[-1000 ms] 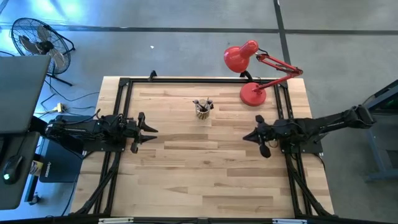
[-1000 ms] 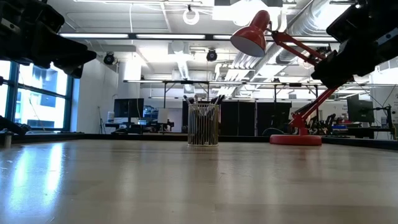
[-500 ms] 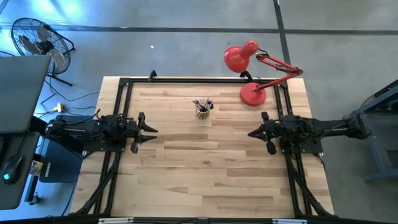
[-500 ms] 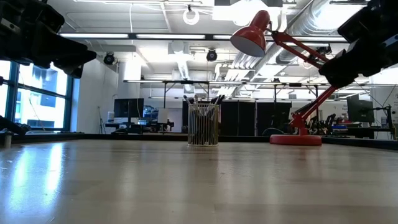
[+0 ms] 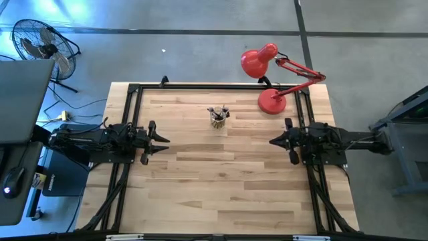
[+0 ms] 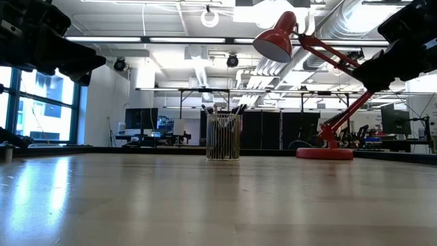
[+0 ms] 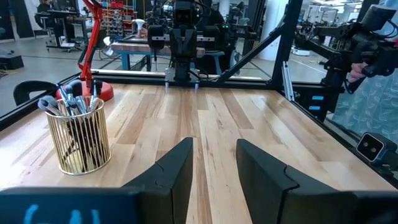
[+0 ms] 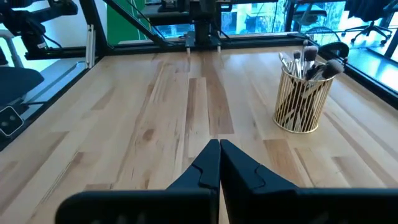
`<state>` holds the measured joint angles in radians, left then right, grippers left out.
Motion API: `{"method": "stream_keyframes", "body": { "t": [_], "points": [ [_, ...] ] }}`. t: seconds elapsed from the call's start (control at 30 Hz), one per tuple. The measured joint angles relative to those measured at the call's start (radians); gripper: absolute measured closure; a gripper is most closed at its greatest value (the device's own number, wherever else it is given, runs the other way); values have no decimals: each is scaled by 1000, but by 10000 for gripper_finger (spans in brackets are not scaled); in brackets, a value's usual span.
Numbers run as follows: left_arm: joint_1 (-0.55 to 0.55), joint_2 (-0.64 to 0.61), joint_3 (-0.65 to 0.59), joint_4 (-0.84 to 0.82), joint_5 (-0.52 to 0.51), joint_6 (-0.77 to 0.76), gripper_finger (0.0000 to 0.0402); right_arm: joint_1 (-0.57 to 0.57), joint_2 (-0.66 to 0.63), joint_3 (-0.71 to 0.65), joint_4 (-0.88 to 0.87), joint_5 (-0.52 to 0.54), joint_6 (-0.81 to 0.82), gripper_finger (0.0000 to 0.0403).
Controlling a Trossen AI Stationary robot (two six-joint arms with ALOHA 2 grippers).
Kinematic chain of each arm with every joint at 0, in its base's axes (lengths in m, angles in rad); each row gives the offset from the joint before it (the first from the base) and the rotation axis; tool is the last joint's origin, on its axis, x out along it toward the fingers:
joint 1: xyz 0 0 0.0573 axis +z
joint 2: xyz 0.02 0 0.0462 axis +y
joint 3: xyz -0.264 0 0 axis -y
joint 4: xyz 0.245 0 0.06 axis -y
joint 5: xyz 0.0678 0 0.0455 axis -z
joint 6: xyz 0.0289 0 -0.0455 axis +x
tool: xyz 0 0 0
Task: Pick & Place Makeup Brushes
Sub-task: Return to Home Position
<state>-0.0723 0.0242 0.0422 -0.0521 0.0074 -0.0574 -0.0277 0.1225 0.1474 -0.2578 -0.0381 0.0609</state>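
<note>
Makeup brushes [image 8: 310,59] stand bristles-up in the gold wire holder [image 8: 301,106], far centre of the table [image 5: 221,194]. Left gripper [image 5: 161,142] at left edge, jaws spread. Right gripper [image 5: 273,142] at right edge, jaws pressed together, empty. Homing should stay level, clear of the red lamp [image 5: 271,102].

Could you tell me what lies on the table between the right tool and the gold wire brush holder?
Nothing: only bare wooden tabletop runs from the right tool to the brush holder, as the high view shows.
</note>
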Motion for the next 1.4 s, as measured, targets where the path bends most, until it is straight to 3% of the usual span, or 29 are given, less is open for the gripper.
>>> {"method": "stream_keyframes", "body": {
  "t": [0.33, 0.5, 0.6, 0.87, 1.23, 1.4],
  "points": [
    [0, 0, 0, 0, 0, 0, 280, 2, -13, 0, -37, 15, -17, 403],
    [0, 0, 0, 0, 0, 0, 280, 2, -60, 0, -39, 125, -32, 403],
    [0, 0, 0, 0, 0, 0, 280, 2, -121, 2, -35, 137, -43, 403],
    [0, -1, 0, 1, 0, 0, 280, 2, -117, 2, -34, 110, -44, 403],
    [0, -1, 0, 2, 0, 0, 280, 2, -111, 2, -90, 250, 7, 403],
    [0, -1, 0, 3, 0, 0, 280, 2, -110, 2, -91, 256, 38, 402]
  ]
}}
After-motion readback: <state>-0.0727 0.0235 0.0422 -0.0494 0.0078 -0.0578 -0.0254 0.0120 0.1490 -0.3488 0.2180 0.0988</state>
